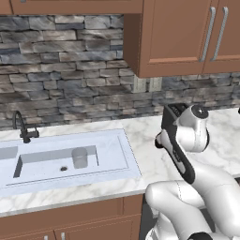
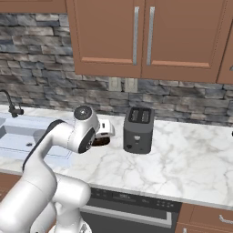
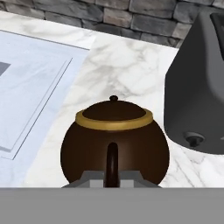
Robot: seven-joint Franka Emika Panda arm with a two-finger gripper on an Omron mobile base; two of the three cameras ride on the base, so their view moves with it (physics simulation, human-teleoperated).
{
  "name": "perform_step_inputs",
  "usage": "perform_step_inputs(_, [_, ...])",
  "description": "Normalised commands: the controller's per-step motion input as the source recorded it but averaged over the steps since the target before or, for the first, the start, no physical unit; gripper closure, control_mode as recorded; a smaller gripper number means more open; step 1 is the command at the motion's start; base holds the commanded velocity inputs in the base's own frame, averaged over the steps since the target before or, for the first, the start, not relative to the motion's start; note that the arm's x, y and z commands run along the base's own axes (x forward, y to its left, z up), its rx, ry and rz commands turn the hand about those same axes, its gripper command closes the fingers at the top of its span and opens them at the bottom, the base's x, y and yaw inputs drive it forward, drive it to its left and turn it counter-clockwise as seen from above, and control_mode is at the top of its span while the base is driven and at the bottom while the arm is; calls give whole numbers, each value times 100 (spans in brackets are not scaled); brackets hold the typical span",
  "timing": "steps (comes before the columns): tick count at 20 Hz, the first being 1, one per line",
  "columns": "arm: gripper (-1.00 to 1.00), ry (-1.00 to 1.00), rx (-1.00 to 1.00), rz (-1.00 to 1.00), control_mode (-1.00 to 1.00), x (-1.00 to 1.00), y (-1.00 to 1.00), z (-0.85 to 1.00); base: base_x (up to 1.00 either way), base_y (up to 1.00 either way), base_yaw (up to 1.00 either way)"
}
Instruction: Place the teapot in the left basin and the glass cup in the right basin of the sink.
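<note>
The dark-brown teapot (image 3: pixel 114 140) with its golden rim is right in front of the hand on the marble counter, between the sink and the toaster. My gripper (image 3: pixel 112 179) is shut on the teapot's upright handle, whose dark loop rises between the two fingertips. From the right base view the teapot (image 2: pixel 101 141) peeks out under the white hand (image 2: pixel 105 129). The glass cup (image 1: pixel 79 157) stands upright in the right basin (image 1: pixel 51 161) of the sink (image 1: pixel 117 154), near the drain hole. Just a corner of the left basin (image 1: pixel 7 153) shows at the picture's left edge.
A black toaster (image 2: pixel 139 129) stands close to the right of the teapot, against the stone backsplash. The dark curved faucet (image 1: pixel 21 127) rises behind the sink. Wooden cabinets (image 2: pixel 136 36) hang above the counter. Open marble counter (image 2: pixel 191 159) stretches right of the toaster.
</note>
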Motion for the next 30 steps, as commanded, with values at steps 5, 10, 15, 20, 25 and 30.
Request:
perform_step_inputs(5, [100,6,0,0,-100,-14,1,12,0,0,0])
perform_step_inputs(10, [100,1,0,0,-100,-3,2,4,0,0,0])
perform_step_inputs(15, [100,0,0,0,-100,0,0,0,0,0,0])
perform_step_inputs(20, [100,0,0,0,-100,0,0,0,0,0,0])
perform_step_inputs(25, [100,0,0,0,-100,0,0,0,0,0,0])
perform_step_inputs(30, [100,0,0,0,-100,0,0,0,0,0,0])
